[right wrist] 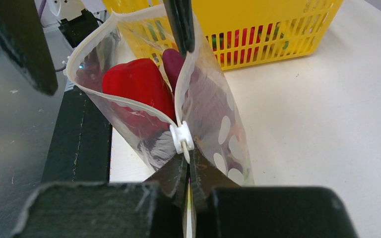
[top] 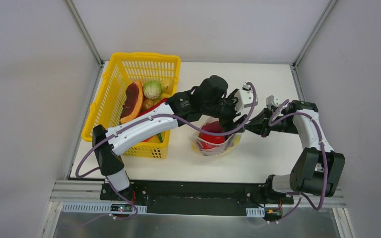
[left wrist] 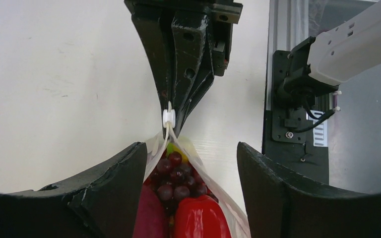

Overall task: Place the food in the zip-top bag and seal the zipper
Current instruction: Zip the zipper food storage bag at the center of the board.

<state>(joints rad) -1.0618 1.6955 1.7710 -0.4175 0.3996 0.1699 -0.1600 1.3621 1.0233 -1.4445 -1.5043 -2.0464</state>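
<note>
Pinching the corner under the white slider (right wrist: 181,137), the right hand (right wrist: 188,171) is clenched on the zip-top bag (right wrist: 213,114), probably to keep its mouth upright on the bench (right wrist: 327,124). Above the mouth hangs the left hand (left wrist: 191,171), released and grasping nothing. Inside are a red pepper (right wrist: 136,82) and purple grapes (left wrist: 173,178). The zipper (right wrist: 129,101) is unsealed. Beyond, the yellow basket (top: 124,64) holds more food (top: 152,89).
</note>
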